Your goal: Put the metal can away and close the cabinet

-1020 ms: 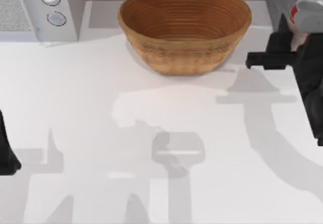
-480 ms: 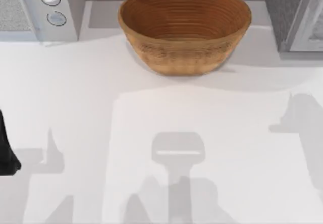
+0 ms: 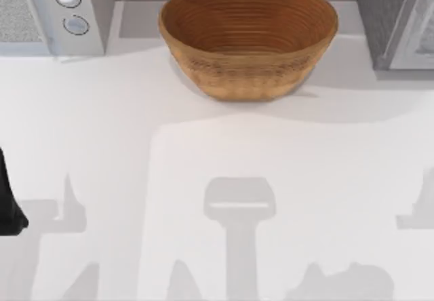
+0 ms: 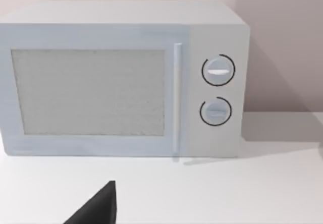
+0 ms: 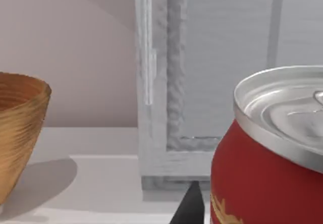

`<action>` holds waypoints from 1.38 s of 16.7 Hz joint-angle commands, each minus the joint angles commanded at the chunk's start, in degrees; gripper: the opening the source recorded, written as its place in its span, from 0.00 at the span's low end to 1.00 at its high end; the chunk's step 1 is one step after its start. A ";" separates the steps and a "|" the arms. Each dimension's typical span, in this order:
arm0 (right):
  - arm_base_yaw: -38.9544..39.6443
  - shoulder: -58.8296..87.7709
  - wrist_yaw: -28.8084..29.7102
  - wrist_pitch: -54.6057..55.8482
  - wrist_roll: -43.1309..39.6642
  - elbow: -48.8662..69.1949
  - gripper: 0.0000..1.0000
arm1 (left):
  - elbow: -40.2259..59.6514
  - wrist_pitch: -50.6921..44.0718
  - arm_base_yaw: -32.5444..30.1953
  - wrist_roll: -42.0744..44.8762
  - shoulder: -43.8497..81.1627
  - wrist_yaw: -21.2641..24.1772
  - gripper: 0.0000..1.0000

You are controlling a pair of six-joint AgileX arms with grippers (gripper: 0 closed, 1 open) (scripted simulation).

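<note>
The right wrist view sat close behind the small red-labelled metal can with its plain silver lid point(image 5: 275, 148), tilted, with a dark finger tip point(image 5: 191, 206) just beside it; whether the right gripper clamped the can could not be told. Beyond stood the grey cabinet point(image 5: 212, 82) and the brown wicker bowl point(image 5: 20, 128) on the white table point(image 3: 271, 152). The left arm point(image 3: 8, 199) was parked at the table's left edge, facing the white box-shaped microwave point(image 4: 121, 77).

Top view looks straight down on the desk point(image 3: 285, 179), taking in the microwave point(image 3: 54, 13), wicker bowl point(image 3: 248, 38) and cabinet point(image 3: 397, 23) along the far edge. Left wrist view faces the microwave point(image 4: 121, 80) front-on, beyond a finger tip point(image 4: 98, 209). Right wrist view sits low, close behind the metal can point(image 5: 267, 153), facing the cabinet point(image 5: 202, 82); the bowl point(image 5: 20, 128) is shared with the top view.
</note>
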 joint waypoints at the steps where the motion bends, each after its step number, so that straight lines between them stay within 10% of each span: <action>1: -1.10 -1.26 -1.12 -1.16 -0.01 -1.06 0.00 | 0.00 0.00 0.00 0.00 0.00 0.00 1.00; 12: -0.96 2.67 -1.03 -3.14 0.14 4.20 0.00 | 0.00 0.00 0.00 0.00 0.00 0.00 1.00; 23: 3.95 38.35 4.22 -14.48 0.57 51.14 0.00 | 0.00 0.00 0.00 0.00 0.00 0.00 1.00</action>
